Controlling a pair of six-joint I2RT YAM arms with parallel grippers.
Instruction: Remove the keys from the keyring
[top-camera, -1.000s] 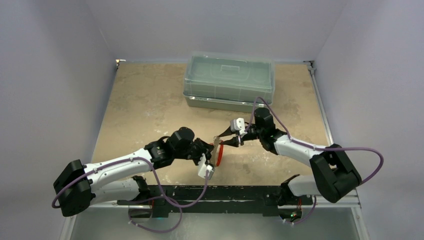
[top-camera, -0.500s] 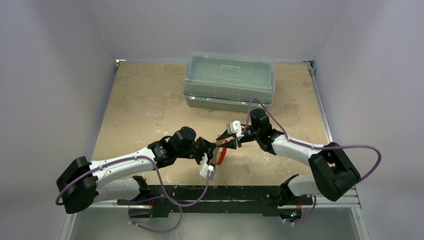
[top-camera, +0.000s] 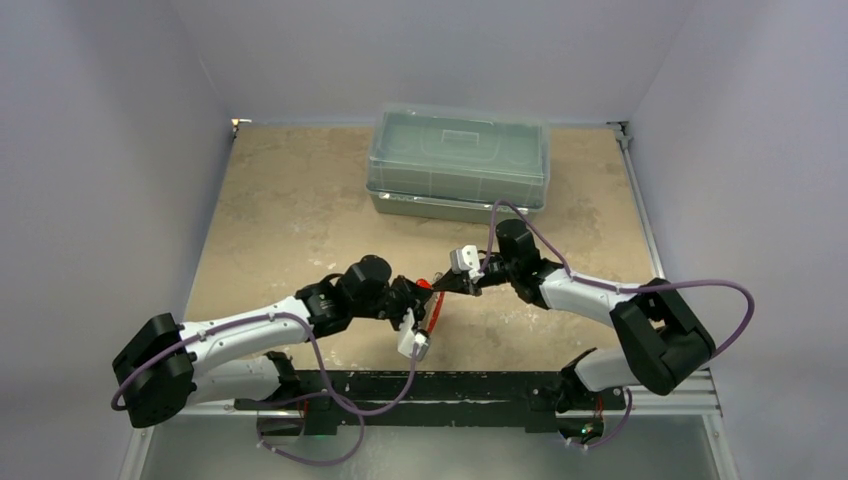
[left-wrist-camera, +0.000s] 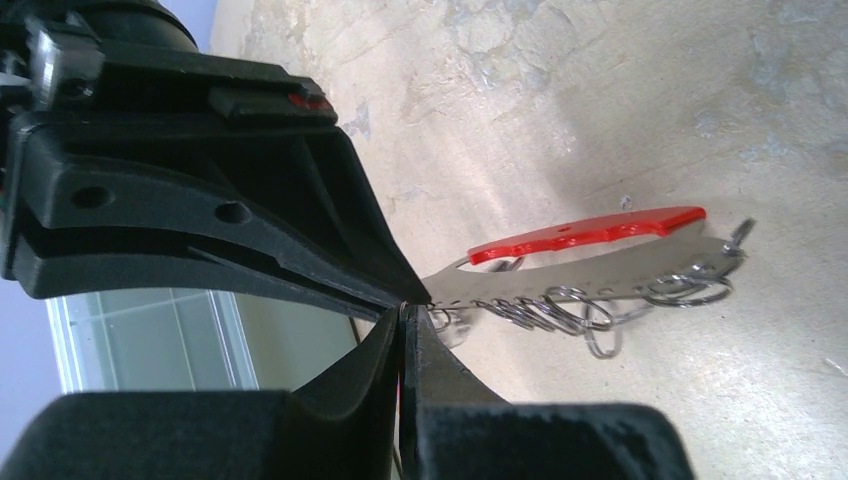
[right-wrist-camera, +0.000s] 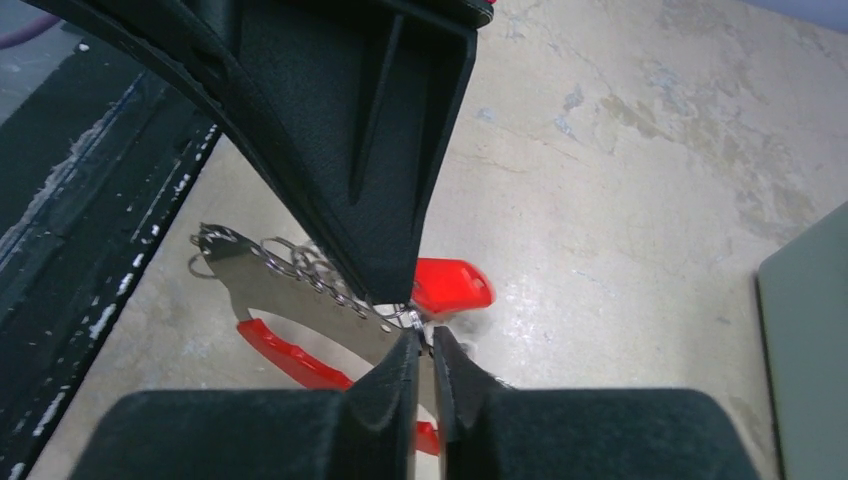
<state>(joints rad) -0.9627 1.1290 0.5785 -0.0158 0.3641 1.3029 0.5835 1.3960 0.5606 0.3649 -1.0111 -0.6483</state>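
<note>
In the overhead view the left arm reaches in from the lower left, and its left gripper (left-wrist-camera: 405, 322) sits just left of centre with its fingers pressed together on the thin tip of the keyring (left-wrist-camera: 585, 233). The keyring is held clear of the bench (top-camera: 300, 220), seen edge-on, its red rim uppermost in the left wrist view and a tangle of wire loops (left-wrist-camera: 560, 305) hanging beneath its metal plate. At the pinched end sits the red-headed key (right-wrist-camera: 452, 285); the other keys are too small to pick out among the loops. Just right of it, the right gripper (right-wrist-camera: 424, 345) comes in tip to tip with the left one, its fingers drawn nearly together with only a thin slit between them. Whether they already nip the small metal piece beside the red head I cannot tell. The risks look plain. Both tips crowd one spot, so a pull could jam finger against finger. The left hold is on a narrow edge, and a sideways tug may twist the keyring out and drop it. The right tips may also catch a neighbouring loop instead of the key.
</note>
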